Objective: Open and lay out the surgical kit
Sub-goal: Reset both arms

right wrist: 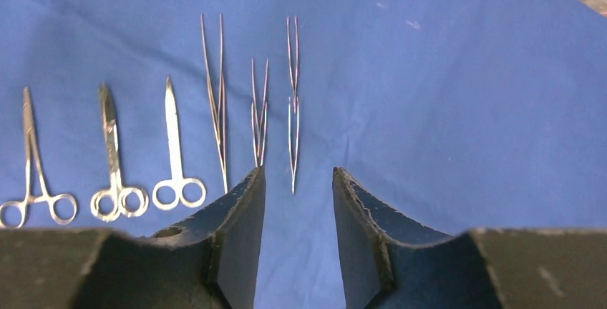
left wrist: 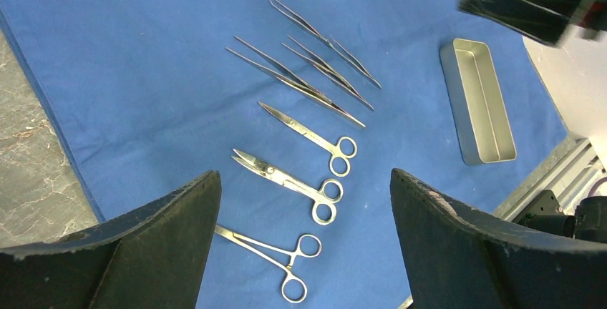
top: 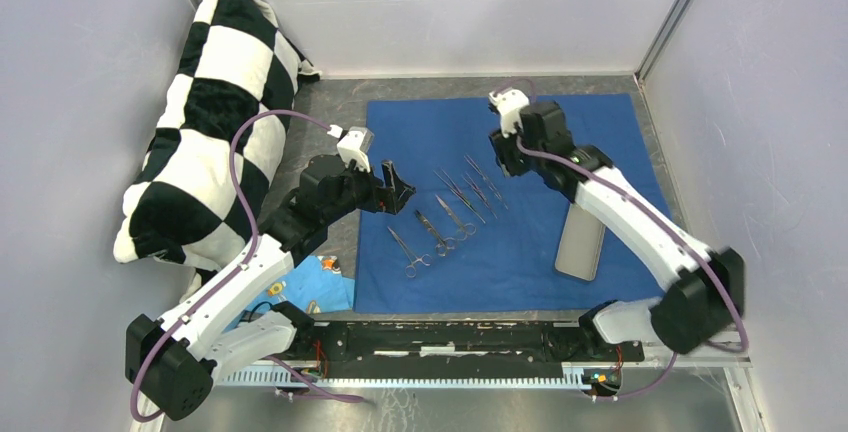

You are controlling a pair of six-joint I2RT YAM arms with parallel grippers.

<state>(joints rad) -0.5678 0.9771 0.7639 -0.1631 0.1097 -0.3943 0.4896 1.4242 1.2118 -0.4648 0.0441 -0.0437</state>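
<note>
item 1. right pincer (right wrist: 298, 180): fingers parted, nothing between them but cloth; poised above the tips of the tweezers (right wrist: 293, 144), on the pillow side of the tray.

item 2. left pincer (left wrist: 304, 174): spread wide, empty, hanging over the ring-handled tools, further from the tray than the tweezers.

item 3. surgical kit: opened. blue cloth (top: 420, 122) flat under the tray; three tweezers, two scissors (right wrist: 175, 144) and a clamp (right wrist: 32, 159) in one row beside the tray (left wrist: 479, 109), which is empty and apart from them.

risks, judged:
- tweezers lie close together; a low sideways drift of the right pincer would likely nudge one onto the next and spoil the row.
- a low closing could nip the cloth, and a pull would shift the whole row and the tray.
- the right forearm passes above the tray; a low sweep might knock it.
- a drop by the left pincer would scatter the scissors.

surface: grey stone-look table (left wrist: 28, 166) around the cloth; pale blue scrap (top: 320, 277) off the cloth's corner, far from the tray.

room: plain white walls (top: 450, 12); chequered pillow (top: 210, 112) against the wall opposite the tray.
</note>
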